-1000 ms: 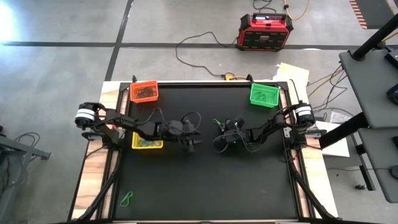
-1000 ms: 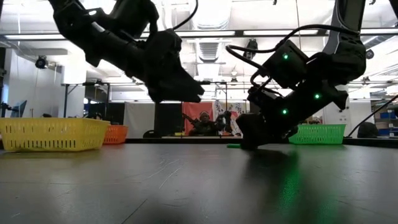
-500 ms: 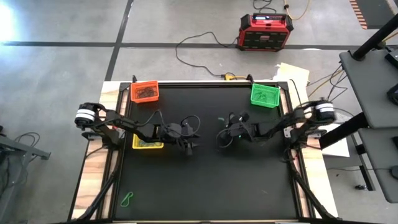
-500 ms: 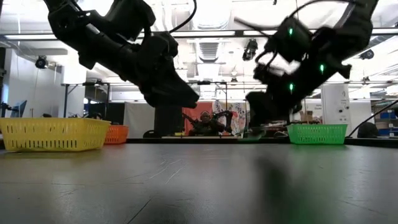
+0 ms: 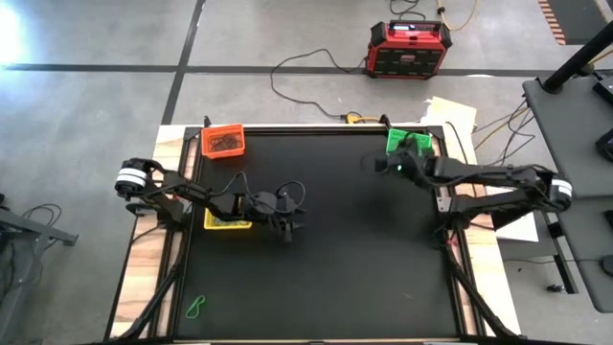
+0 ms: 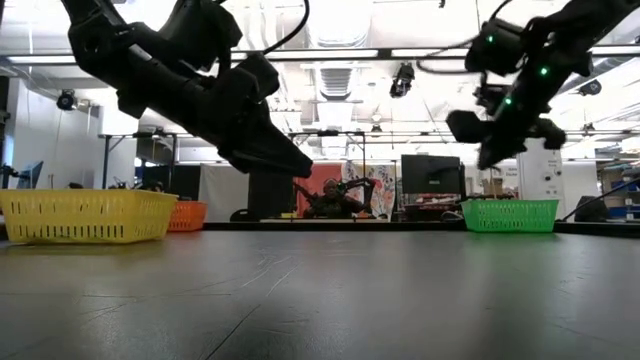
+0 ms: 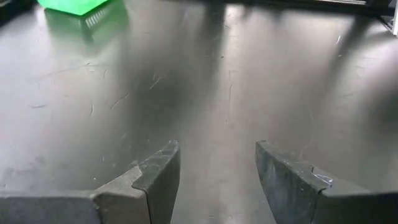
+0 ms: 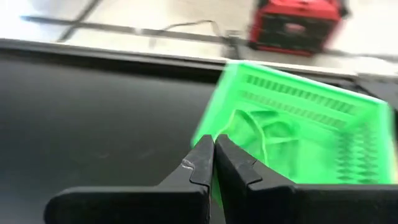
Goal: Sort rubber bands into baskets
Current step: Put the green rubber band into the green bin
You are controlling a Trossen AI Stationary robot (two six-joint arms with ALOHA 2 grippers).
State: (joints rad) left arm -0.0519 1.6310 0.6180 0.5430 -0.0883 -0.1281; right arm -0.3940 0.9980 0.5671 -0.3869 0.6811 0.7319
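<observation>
My right gripper (image 5: 374,164) is shut, raised above the table just short of the green basket (image 5: 409,144). Its wrist view shows the basket (image 8: 311,124) with green rubber bands in it and a thin green rubber band (image 8: 239,119) arching up from the fingertips (image 8: 213,146). My left gripper (image 5: 286,228) is open and empty above bare black table, right of the yellow basket (image 5: 227,221). The orange basket (image 5: 222,142) at the far left holds dark bands. One green band (image 5: 196,306) lies flat at the near left. My right gripper pinches a thin green rubber band (image 8: 219,134) between its two fingertips. The fingers point toward the table's far right. The loop stands out ahead of the fingers, clear of the table, in front of the green basket's near wall.
A red-and-black box (image 5: 409,48) and long cables lie on the floor beyond the far edge. The table (image 5: 326,287) has wooden side rails. The low view shows the yellow basket (image 6: 85,215) at left and the green one (image 6: 510,214) at right.
My right gripper has risen from the table's middle and gone toward the far right corner, up to the green basket, staying shut. The green band that lay under it in the middle is gone from the table.
</observation>
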